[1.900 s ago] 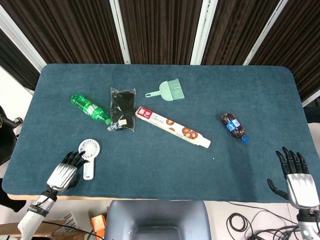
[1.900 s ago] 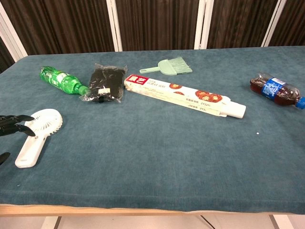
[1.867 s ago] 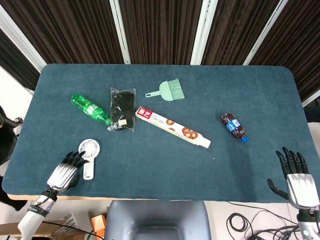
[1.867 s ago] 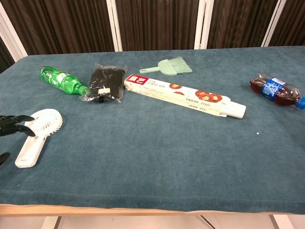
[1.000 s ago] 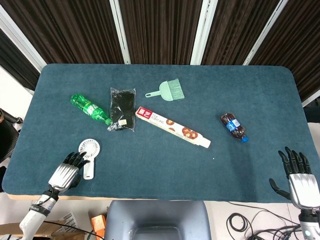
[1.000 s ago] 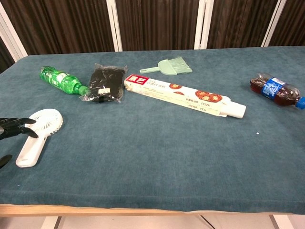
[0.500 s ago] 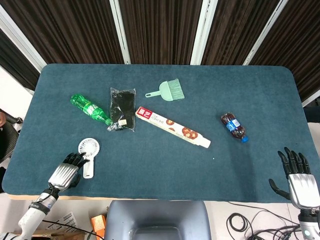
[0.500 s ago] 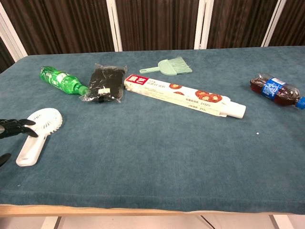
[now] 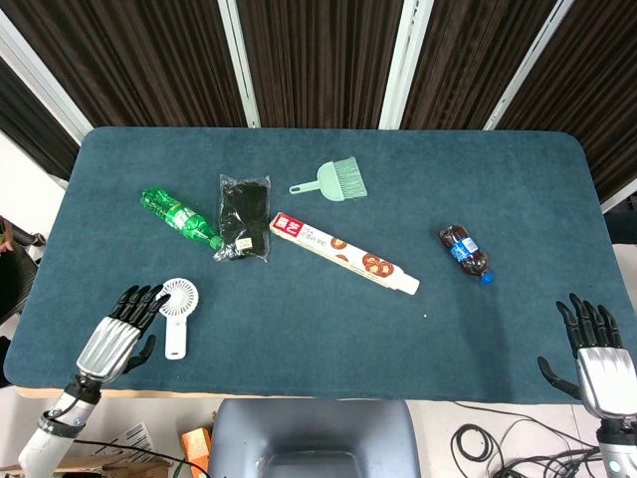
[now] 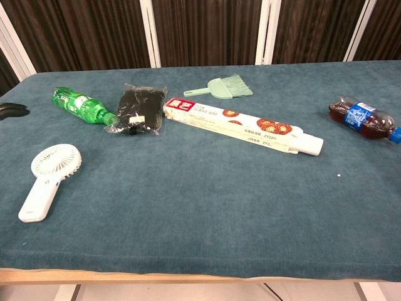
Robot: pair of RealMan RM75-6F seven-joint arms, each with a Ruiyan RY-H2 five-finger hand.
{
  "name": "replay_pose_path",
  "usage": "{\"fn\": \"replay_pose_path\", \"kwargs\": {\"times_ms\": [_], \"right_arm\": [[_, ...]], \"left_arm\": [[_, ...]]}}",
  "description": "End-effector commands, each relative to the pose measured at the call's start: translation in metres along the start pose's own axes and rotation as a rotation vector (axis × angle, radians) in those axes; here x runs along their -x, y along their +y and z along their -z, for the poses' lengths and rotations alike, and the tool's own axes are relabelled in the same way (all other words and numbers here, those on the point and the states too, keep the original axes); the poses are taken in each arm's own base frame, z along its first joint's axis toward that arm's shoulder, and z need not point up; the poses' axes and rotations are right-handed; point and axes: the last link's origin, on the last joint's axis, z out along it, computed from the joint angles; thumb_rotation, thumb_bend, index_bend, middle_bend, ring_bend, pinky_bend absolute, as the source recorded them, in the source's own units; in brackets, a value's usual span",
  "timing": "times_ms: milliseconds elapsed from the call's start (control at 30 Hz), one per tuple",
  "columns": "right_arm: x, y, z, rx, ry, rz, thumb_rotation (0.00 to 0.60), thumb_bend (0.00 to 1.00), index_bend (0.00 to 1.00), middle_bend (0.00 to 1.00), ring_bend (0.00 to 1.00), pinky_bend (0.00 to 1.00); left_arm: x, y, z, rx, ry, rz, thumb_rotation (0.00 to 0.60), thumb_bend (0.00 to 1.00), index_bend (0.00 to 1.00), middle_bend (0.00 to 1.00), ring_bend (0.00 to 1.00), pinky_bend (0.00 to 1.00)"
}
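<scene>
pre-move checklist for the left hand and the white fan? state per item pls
1. Left hand holds nothing, fingers spread: ok.
2. White fan lies flat on the table, handle toward the near edge: ok.
3. Hand touching the fan: cannot tell; fingertips sit right beside the fan head.
4. Space around the fan: ok; the green bottle lies well apart.
5. Right hand open, off the table's near right corner: ok.

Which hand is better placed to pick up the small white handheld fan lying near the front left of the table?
Probably the left hand: it hovers open right beside the small white handheld fan, fingers spread. The right hand is off the table's near right corner, with the whole table between.
</scene>
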Motion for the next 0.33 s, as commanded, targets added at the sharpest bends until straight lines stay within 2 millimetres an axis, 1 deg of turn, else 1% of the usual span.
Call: {"fn": "replay_pose_path", "kwargs": {"times_ms": [33,100,133,200,333], "right_arm": [[-0.0003,0.0003,0.0003,0.000,0.001,0.000,0.544,0.25,0.00,0.00,0.00,0.00],[-0.0001,0.0006,0.0004,0.000,-0.001,0.001,0.542,0.25,0.00,0.00,0.00,0.00],[-0.0001,0.0009,0.0007,0.001,-0.002,0.001,0.542,0.25,0.00,0.00,0.00,0.00],[-0.0009,0.0012,0.0013,0.000,0.000,-0.002,0.543,0.25,0.00,0.00,0.00,0.00],[-0.0029,0.0016,0.0030,-0.004,0.007,-0.006,0.543,0.25,0.00,0.00,0.00,0.00]], "left_arm": [[-0.0059,0.0030,0.0308,-0.103,-0.205,0.043,0.600,0.44,0.00,0.00,0.00,0.07],[-0.0116,0.0066,0.0318,-0.100,-0.198,0.038,0.600,0.34,0.00,0.00,0.00,0.07],[-0.0137,0.0092,0.0323,-0.092,-0.177,0.030,0.600,0.32,0.00,0.00,0.00,0.07],[-0.0139,0.0124,0.0337,-0.079,-0.154,0.025,0.600,0.31,0.00,0.00,0.00,0.07],[-0.0138,0.0121,0.0348,-0.083,-0.132,0.012,0.600,0.31,0.00,0.00,0.00,0.07]]}}
